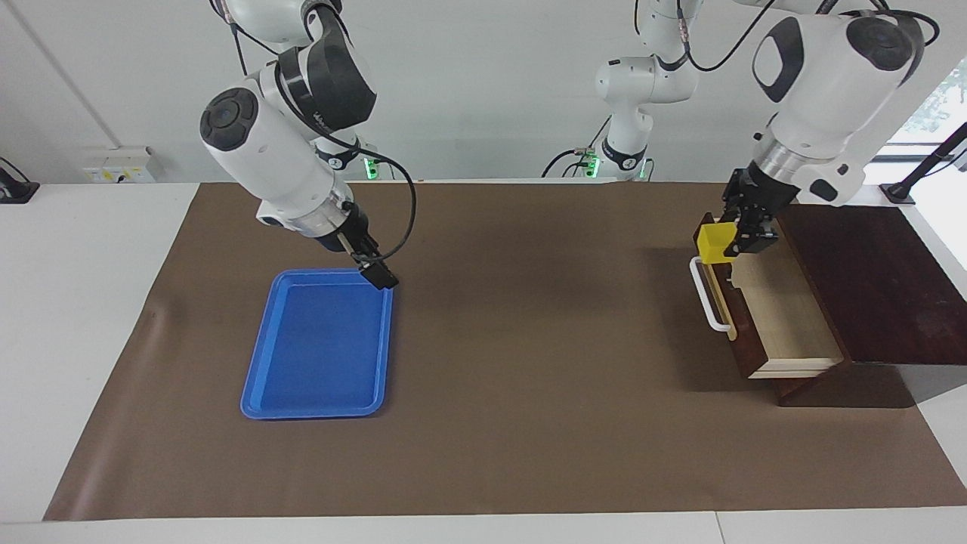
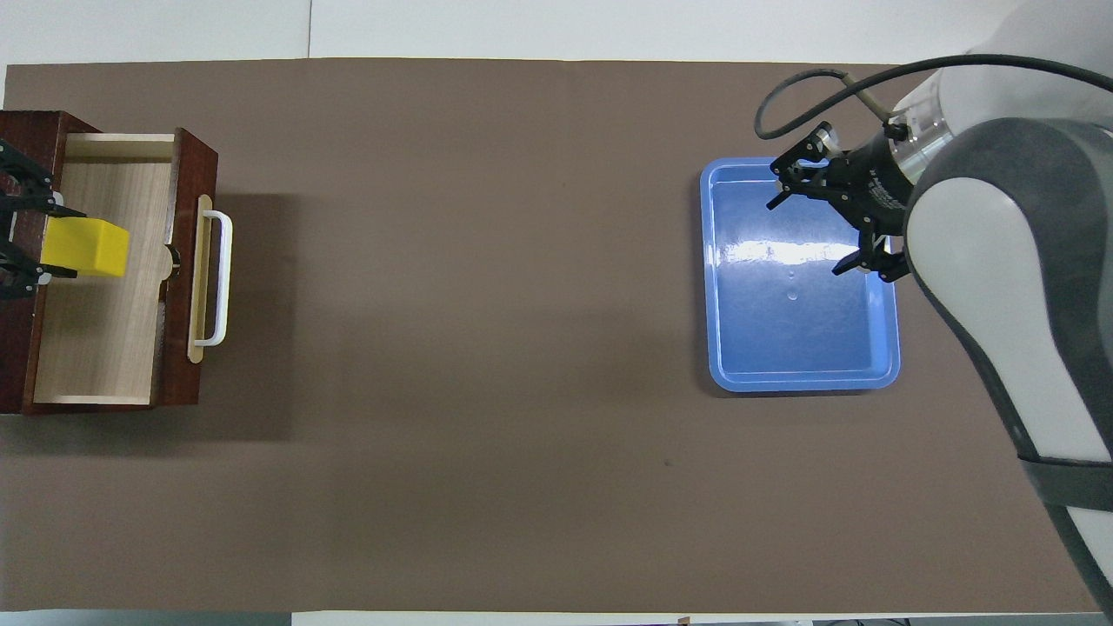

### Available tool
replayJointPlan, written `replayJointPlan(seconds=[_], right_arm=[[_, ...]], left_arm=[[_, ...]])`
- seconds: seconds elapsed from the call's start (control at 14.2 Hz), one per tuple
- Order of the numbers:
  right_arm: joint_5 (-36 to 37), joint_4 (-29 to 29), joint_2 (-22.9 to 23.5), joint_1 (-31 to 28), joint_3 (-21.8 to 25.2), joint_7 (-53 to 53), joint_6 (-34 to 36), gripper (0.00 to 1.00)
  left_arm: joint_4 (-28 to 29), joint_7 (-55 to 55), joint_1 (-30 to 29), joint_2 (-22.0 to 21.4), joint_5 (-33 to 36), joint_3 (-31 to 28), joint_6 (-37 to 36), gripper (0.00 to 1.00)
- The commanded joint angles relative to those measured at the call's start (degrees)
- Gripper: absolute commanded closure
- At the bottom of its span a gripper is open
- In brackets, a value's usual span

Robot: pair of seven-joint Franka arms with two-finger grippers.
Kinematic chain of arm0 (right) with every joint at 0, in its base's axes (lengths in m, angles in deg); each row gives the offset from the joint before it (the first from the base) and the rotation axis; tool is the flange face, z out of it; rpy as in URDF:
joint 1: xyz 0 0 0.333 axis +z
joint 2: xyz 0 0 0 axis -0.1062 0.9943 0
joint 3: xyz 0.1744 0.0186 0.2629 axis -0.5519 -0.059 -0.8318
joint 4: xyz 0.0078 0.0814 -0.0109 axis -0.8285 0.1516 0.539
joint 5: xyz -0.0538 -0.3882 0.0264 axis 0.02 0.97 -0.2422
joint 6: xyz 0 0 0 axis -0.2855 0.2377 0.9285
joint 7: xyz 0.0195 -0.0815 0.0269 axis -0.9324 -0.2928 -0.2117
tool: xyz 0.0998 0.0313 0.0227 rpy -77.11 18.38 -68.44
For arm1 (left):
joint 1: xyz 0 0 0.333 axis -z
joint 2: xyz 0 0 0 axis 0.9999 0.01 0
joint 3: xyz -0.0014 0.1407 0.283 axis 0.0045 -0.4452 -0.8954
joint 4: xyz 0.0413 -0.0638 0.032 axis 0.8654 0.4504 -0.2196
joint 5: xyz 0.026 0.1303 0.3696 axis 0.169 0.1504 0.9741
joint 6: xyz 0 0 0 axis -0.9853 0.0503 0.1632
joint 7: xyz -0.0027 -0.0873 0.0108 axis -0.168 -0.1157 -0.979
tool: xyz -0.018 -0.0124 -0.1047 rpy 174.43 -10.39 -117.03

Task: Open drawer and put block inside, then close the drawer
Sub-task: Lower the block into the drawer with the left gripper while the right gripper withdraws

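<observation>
The dark brown drawer (image 1: 786, 317) stands pulled out of its cabinet (image 1: 876, 287) at the left arm's end of the table, its pale wood inside bare. It also shows in the overhead view (image 2: 104, 339), with its white bar handle (image 2: 219, 278) toward the table's middle. My left gripper (image 1: 731, 240) is shut on the yellow block (image 1: 714, 243) and holds it in the air over the open drawer. In the overhead view the block (image 2: 87, 248) is over the drawer's inside, with the left gripper (image 2: 39, 246) at the frame's edge. My right gripper (image 2: 809, 228) is open and empty over the blue tray.
A flat blue tray (image 1: 317, 355) lies empty on the brown mat toward the right arm's end; it also shows in the overhead view (image 2: 800, 348). The right gripper (image 1: 378, 273) hangs well above it. The brown mat (image 1: 529, 340) covers the table.
</observation>
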State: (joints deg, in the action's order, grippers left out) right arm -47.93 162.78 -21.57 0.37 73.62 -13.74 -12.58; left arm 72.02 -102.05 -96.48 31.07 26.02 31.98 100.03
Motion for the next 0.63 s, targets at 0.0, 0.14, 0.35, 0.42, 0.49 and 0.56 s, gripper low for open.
replayJointPlan(seconds=[0.0,0.14,0.35,0.42,0.49,0.56], right_arm=[[5.28,5.94,-6.76,-1.54,-0.60,14.14,0.40,0.01],[6.96,7.89,-9.06,-2.94,-0.68,21.46,0.40,0.00],[6.97,9.03,-10.47,-4.27,-0.68,26.57,2.42,0.00],[6.97,9.04,-10.56,-4.36,-0.68,28.94,2.51,0.00],[6.97,9.04,-10.56,-4.44,-0.68,31.57,2.51,0.00],[6.97,9.04,-10.56,-4.97,-0.68,34.29,2.42,0.00]], left_arm=[[3.55,2.05,-0.77,-0.07,-0.92,0.57,4.80,1.00],[6.62,4.43,-2.08,0.73,-0.83,0.48,8.74,1.00],[11.98,4.70,-3.23,1.08,-0.74,0.48,15.07,1.00],[14.17,4.52,-3.14,0.91,-0.74,0.48,17.53,1.00],[16.20,4.17,-3.05,0.73,-0.74,0.48,19.47,1.00],[17.35,3.65,-2.71,0.73,-0.74,0.48,20.53,1.00]])
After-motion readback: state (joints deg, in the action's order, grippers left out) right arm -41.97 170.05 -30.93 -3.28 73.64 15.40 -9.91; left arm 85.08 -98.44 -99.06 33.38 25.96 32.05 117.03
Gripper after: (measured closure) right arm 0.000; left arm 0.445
